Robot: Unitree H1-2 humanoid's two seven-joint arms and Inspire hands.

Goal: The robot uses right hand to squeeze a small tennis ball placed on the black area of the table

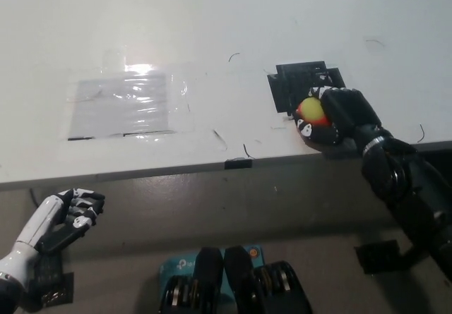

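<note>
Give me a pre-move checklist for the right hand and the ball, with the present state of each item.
1. Ball held: ok. The right hand is closed around the small tennis ball.
2. Ball over the black area: mostly ok. The ball sits at the patch's lower edge, partly over the white table.
3. Ball resting on the table or held just above it: cannot tell from this view.
4. Room from the table's front edge: not ok. The hand is close to it.
5. Left hand out of the way: ok. It rests below the table edge at the lower left, fingers curled on nothing.
6. Clear plastic sheet: ok, well away from the hand.
</note>
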